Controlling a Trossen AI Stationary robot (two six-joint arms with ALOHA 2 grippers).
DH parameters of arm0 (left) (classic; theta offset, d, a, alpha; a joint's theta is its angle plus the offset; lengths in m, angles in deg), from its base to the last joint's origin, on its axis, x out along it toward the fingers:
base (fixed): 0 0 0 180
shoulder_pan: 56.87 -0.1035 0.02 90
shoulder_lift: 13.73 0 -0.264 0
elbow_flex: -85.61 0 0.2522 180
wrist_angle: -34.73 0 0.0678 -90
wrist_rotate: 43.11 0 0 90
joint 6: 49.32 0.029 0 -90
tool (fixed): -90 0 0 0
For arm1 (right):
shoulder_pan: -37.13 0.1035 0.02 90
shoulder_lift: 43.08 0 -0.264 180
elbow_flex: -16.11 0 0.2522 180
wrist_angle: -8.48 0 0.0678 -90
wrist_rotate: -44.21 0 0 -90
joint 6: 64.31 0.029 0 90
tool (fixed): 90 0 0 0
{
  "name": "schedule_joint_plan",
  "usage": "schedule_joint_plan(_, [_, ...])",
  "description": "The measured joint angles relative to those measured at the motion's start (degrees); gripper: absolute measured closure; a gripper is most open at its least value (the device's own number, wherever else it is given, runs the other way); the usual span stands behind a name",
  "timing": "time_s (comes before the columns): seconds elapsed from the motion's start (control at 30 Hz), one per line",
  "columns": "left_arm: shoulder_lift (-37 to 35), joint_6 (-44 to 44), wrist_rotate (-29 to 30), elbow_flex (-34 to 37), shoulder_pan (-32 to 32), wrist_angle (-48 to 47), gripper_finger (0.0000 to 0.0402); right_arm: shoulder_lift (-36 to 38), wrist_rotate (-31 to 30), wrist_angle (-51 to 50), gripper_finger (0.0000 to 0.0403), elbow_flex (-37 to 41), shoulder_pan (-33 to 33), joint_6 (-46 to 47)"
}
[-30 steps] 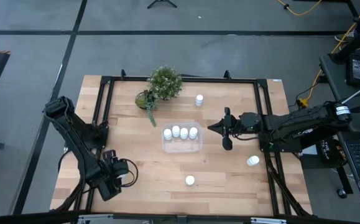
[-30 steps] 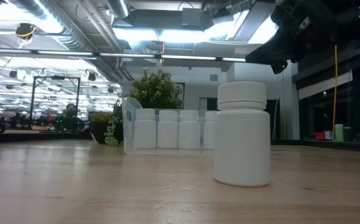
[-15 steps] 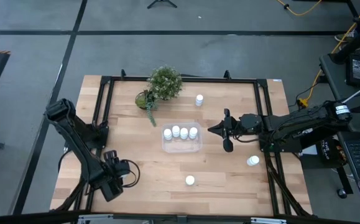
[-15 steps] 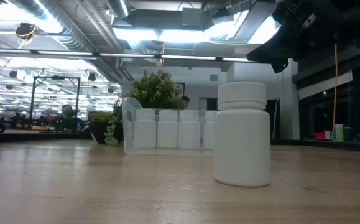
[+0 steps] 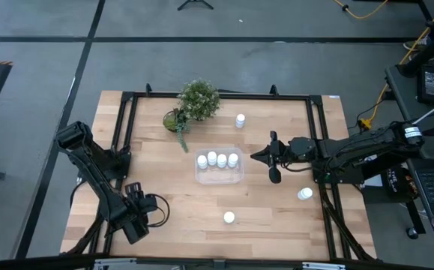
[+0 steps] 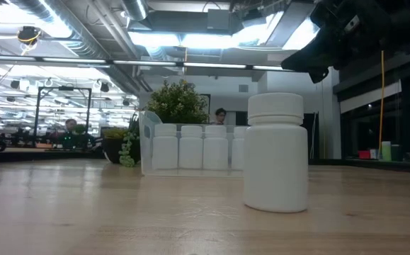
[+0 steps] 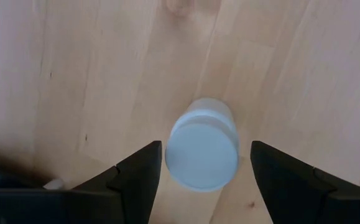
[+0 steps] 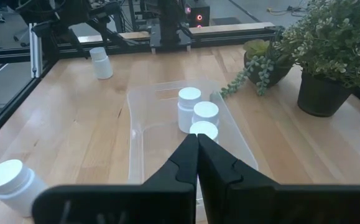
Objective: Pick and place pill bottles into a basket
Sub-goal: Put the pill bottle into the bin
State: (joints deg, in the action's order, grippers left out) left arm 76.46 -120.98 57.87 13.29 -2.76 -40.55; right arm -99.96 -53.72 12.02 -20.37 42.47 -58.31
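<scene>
Several white pill bottles (image 5: 218, 158) stand in the clear basket (image 5: 219, 177) at the table's middle; the low view shows them there too (image 6: 190, 147). Loose bottles stand at the far side (image 5: 240, 120), the near middle (image 5: 229, 217) and the right (image 5: 305, 194). My left gripper (image 5: 145, 209) is at the near left, pointing down. It is open, with its fingers on either side of an upright bottle (image 7: 203, 152) and a gap at each side. My right gripper (image 5: 269, 157) is shut and empty, above the table just right of the basket (image 8: 143, 99).
A potted green plant (image 5: 196, 101) stands at the far edge, behind the basket. A dark metal frame (image 5: 129, 97) runs round the tabletop. In the low view one bottle (image 6: 276, 152) stands close to the camera.
My left arm has moved down slightly, with its gripper staying over the near left of the table. My right arm and the bottles have kept still.
</scene>
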Motion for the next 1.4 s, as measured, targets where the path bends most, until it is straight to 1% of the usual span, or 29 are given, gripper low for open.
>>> schedule_joint_plan(0.17, [0.0, 0.01, 1.18, 0.0, 0.0, -0.02, 0.019, 0.0, 0.0, 0.0, 0.0391, 0.0, 0.0, -0.21])
schedule_joint_plan(0.4, [-0.04, 2.25, 1.47, 0.0, 0.0, -0.04, 0.0249, 0.0, 0.0, 0.0, 0.0391, 0.0, 0.0, -0.02])
schedule_joint_plan(0.67, [-0.04, 2.39, 1.47, 0.0, 0.0, -0.04, 0.0249, 0.0, 0.0, 0.0, 0.0391, 0.02, 0.0, -0.02])
schedule_joint_plan(0.8, [-0.34, 2.41, 0.41, 0.02, 0.0, -0.02, 0.0249, 0.0, 0.0, 0.0, 0.0391, 0.02, 0.0, 0.0])
schedule_joint_plan(1.03, [-3.16, 2.43, 0.21, 0.04, 0.0, -0.16, 0.0249, 0.0, 0.0, 0.0, 0.0391, 0.02, 0.0, -0.01])
schedule_joint_plan(1.13, [-4.77, 2.79, 1.75, 0.04, 0.04, -0.22, 0.0249, -0.02, -0.02, 0.0, 0.0391, 0.02, 0.0, 0.0])
schedule_joint_plan(1.4, [-8.39, 8.41, 10.32, 0.04, 0.39, -0.22, 0.0249, 0.0, -0.01, 0.0, 0.0391, 0.04, 0.0, 0.0])
